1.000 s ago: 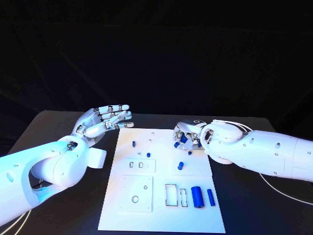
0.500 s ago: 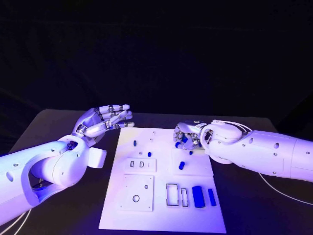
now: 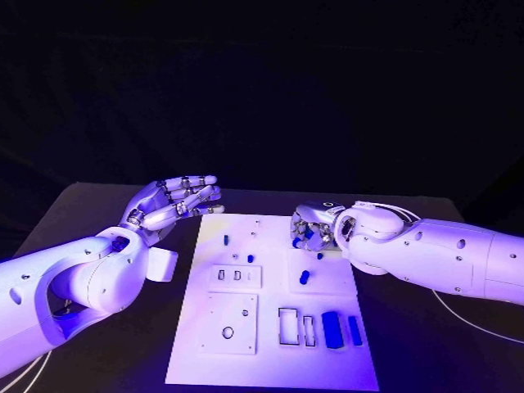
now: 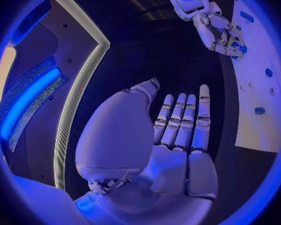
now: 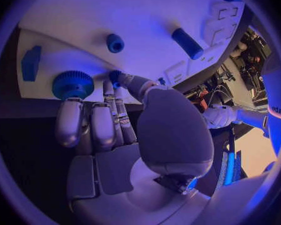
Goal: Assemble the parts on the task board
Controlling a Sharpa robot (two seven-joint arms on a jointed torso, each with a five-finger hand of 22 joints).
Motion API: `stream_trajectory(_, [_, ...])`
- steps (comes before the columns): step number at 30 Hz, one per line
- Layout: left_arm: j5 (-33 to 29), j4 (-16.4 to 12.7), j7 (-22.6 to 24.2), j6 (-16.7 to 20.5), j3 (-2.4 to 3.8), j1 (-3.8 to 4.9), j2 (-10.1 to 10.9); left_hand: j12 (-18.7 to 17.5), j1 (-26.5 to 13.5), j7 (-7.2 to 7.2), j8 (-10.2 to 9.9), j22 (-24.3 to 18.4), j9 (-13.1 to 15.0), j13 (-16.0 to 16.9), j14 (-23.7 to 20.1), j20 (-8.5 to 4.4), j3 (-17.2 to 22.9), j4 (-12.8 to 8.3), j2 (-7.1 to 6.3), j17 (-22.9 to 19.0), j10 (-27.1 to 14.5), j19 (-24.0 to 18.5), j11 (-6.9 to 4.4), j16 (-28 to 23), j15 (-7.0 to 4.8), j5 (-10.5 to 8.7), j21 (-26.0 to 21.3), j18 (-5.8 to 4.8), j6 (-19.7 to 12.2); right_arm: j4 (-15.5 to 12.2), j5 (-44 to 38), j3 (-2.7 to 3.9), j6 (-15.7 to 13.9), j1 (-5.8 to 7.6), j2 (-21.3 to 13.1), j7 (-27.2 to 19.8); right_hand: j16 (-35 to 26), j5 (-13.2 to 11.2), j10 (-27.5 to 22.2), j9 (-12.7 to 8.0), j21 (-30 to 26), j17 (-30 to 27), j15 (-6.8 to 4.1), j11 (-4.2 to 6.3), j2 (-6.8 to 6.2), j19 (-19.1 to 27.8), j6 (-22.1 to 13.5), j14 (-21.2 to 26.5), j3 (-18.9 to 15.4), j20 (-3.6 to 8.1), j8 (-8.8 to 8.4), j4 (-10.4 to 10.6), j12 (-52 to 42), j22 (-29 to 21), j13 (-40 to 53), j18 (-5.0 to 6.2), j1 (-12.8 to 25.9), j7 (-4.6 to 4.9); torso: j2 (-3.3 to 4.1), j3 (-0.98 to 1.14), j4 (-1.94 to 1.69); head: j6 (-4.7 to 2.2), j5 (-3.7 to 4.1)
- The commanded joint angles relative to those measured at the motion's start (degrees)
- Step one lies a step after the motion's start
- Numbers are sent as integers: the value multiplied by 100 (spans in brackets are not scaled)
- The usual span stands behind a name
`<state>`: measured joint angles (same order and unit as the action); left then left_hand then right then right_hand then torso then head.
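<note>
task board (image 3: 274, 344) lies mid-table. right hand (image 3: 313, 229) at its far right edge pinches a small blue peg (image 5: 115, 77). left hand (image 3: 173, 201) hovers beside its far left corner, fingers straight and together, empty.

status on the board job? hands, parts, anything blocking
Left hand open, off the board's left edge. Right hand pinching a small blue part over the board's far right. Nothing blocking.

The left hand (image 4: 172, 150) lay open, palm bare, its fingers (image 4: 184, 117) straight and close together. Beyond them the right hand (image 4: 225, 35) reached over the white task board (image 4: 256, 105), where small blue parts (image 4: 260, 110) lay scattered.
</note>
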<state>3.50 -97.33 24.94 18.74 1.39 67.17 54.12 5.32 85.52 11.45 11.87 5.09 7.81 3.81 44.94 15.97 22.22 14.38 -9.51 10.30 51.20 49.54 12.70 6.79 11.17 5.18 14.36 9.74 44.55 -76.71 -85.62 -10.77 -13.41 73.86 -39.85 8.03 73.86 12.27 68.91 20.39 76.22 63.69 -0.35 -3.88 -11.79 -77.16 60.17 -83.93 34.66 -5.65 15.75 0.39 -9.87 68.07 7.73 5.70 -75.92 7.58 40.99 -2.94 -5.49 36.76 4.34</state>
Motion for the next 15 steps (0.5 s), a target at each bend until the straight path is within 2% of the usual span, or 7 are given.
stream_trajectory(1, [-2, -1, 18, -120, 6, 11, -12, 22, -38, 402, 19, -8, -1, 0, -41, 17, 20, -14, -10, 6, -28, -24, 18, -28, 4, -39, 10, 38, -44, 8, -62, -3, -77, -6, 9, 18, 36, 26, 52, 67, 51, 10, -44, 26, 117, -25, 38, -158, 35, 19, 58, -28, -44, 43, 60, -111, -47, -17, 1, -6, -10, 0, 8])
stream_trajectory(5, [-3, 4, 13, -127, 6, 11, -16, 22, -38, 402, 19, -8, -1, 0, -41, 17, 20, -14, -10, 6, -28, -24, 18, -28, 4, -39, 10, 38, -44, 12, -88, -2, -237, -7, 14, 61, 52, 31, 60, 117, 62, 11, -55, 36, 147, -19, 35, -155, 64, 33, 89, -80, -63, 59, 78, -111, -92, -18, 3, -12, -13, -9, 6])
stream_trajectory(15, [-13, 16, 31, -87, 6, 11, -23, 13, -34, 400, 13, -11, -5, -5, -46, 19, 34, -17, 4, 18, -68, -26, 24, -38, 6, -41, 12, 39, -70, -86, -105, 12, -887, 10, 57, 75, 82, 34, 67, 194, 124, 25, -57, 36, 149, -53, 48, -153, 119, 41, 138, -151, -89, 154, 105, -127, -122, -10, -1, -19, -20, -55, -10])
